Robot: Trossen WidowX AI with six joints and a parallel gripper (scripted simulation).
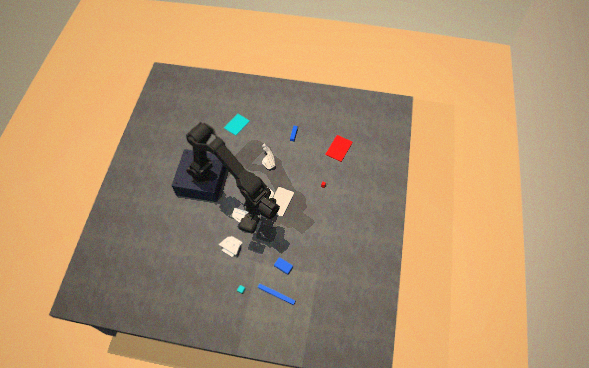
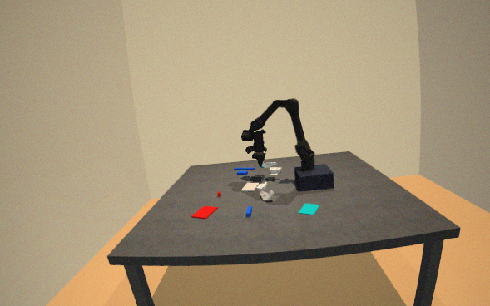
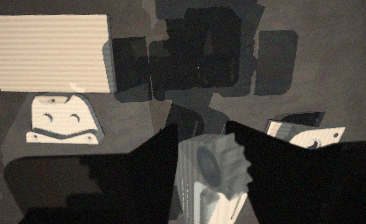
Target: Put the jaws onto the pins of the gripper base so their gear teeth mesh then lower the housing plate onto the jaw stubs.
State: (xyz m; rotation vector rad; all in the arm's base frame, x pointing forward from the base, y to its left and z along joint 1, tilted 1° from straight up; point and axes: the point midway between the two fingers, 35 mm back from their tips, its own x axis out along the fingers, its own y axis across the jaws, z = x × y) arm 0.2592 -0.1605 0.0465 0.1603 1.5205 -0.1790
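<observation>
My gripper (image 1: 248,224) (image 2: 260,165) (image 3: 201,129) is shut on a white jaw (image 1: 238,215) (image 2: 269,165) (image 3: 216,170), holding it above the table. Its gear teeth face right in the wrist view; its lower part runs out of frame. The white gripper base (image 2: 261,185) (image 3: 61,112) lies at left in the wrist view, two round pins facing up and no jaw on them; the arm mostly hides it in the top view. The other jaw (image 1: 268,161) (image 2: 266,195) lies on the table. What looks like the housing plate (image 1: 230,245) (image 2: 275,170) (image 3: 329,136) lies apart, partly behind a finger in the wrist view.
A plain white slab (image 1: 284,201) (image 2: 249,187) (image 3: 49,52) lies right beside the base. Blue pieces (image 1: 283,265) (image 1: 277,294) (image 1: 294,133), a red plate (image 1: 339,148), a red cube (image 1: 323,185), a cyan plate (image 1: 237,124) and a cyan cube (image 1: 241,289) lie around.
</observation>
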